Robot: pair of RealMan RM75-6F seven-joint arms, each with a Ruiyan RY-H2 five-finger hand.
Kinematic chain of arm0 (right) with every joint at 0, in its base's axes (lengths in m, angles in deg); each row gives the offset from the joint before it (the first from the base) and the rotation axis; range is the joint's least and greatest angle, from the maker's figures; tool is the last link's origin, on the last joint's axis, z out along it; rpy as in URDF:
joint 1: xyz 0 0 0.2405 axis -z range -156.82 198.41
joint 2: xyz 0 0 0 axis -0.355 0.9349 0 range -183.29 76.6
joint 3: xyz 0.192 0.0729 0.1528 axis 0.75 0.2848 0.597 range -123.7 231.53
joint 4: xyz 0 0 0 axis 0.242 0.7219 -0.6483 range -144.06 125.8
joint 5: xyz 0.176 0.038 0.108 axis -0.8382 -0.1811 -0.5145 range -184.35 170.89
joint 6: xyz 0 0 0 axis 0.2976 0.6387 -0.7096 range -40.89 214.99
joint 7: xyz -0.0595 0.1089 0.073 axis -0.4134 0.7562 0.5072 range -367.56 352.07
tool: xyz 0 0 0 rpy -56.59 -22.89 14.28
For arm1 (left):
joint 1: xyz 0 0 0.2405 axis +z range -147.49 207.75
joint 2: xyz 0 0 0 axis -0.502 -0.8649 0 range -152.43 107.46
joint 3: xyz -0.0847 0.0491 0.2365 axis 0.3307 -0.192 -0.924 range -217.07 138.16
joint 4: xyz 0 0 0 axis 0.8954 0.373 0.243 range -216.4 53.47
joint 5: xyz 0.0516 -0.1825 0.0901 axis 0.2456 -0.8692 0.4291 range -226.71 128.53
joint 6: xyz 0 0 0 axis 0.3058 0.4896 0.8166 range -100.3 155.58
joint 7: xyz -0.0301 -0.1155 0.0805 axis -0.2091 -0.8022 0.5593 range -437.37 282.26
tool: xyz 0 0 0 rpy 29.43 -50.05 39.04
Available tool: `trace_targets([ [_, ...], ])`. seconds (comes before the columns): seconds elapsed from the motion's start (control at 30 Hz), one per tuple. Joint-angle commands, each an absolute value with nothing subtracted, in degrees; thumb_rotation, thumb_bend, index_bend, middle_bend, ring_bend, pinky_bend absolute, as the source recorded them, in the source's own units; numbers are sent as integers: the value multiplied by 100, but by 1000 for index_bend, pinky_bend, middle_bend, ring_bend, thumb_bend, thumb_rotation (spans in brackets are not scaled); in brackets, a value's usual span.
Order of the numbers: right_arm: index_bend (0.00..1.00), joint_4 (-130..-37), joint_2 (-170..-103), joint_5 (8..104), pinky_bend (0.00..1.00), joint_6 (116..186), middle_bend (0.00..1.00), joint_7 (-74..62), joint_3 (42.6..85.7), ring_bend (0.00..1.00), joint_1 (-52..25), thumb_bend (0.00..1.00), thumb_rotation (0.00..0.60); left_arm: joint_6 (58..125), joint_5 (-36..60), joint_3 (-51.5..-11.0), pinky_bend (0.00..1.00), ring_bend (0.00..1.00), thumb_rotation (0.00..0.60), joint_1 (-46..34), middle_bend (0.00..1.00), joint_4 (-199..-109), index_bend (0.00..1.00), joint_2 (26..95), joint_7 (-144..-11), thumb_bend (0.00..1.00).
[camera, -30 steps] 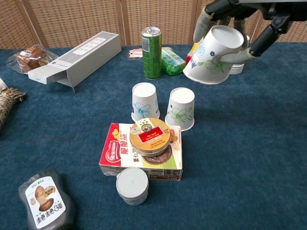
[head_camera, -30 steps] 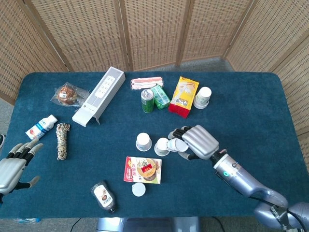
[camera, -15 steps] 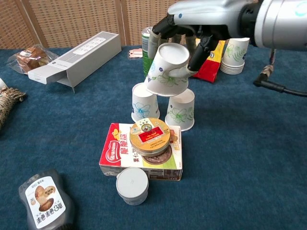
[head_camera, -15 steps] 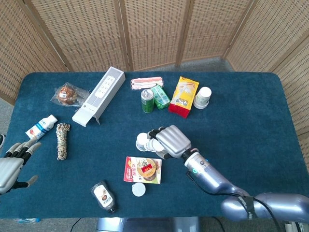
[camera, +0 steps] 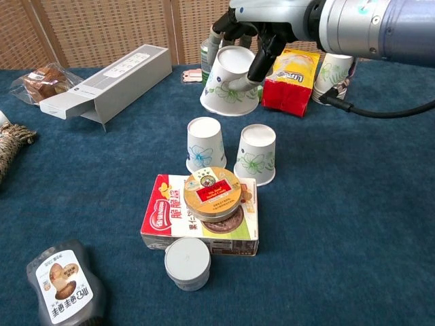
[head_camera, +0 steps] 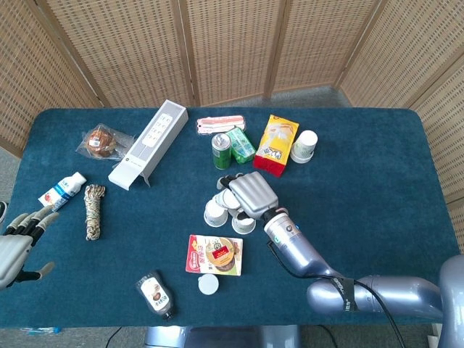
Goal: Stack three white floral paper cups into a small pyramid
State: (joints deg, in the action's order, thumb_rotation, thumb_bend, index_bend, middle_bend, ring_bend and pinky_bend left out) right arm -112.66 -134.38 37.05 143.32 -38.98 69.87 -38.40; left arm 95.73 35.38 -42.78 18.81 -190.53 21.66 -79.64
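Observation:
Two white floral paper cups stand upside down side by side on the blue table, the left cup point(camera: 204, 145) point(head_camera: 214, 212) and the right cup point(camera: 256, 154) point(head_camera: 243, 222). My right hand point(camera: 255, 24) point(head_camera: 248, 192) grips a third floral cup point(camera: 230, 81) point(head_camera: 226, 200), upside down and slightly tilted, in the air above and just behind the pair. My left hand point(head_camera: 16, 243) hangs at the table's left edge, fingers spread, holding nothing.
A snack box with a round tin point(camera: 213, 192) lies just in front of the two cups, a grey lid point(camera: 187, 262) before it. Behind stand a green can point(head_camera: 221, 151), a red-yellow packet point(camera: 291, 80) and a stack of spare floral cups point(camera: 333, 73). A grey box point(camera: 109, 82) lies at back left.
My right hand carried the third cup leftward from the right side to above the two standing cups, then moved it a little back. The left hand barely moved.

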Motion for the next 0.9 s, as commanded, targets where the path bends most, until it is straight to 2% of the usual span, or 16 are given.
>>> trace_targets([
  [0.03, 310, -11260, -13441, 3634, 558, 14369, 420, -3876, 6990, 406, -3849, 363, 600, 9559, 3525, -4276, 0, 0, 600, 1876, 0, -19043, 48, 2166, -7966, 332],
  [0.9, 308, -11438, -13486, 3094, 557, 14566, 419, -4362, 6741, 406, -4145, 347, 600, 9527, 3520, -4277, 0, 0, 600, 1862, 0, -19049, 48, 2178, -7935, 333],
])
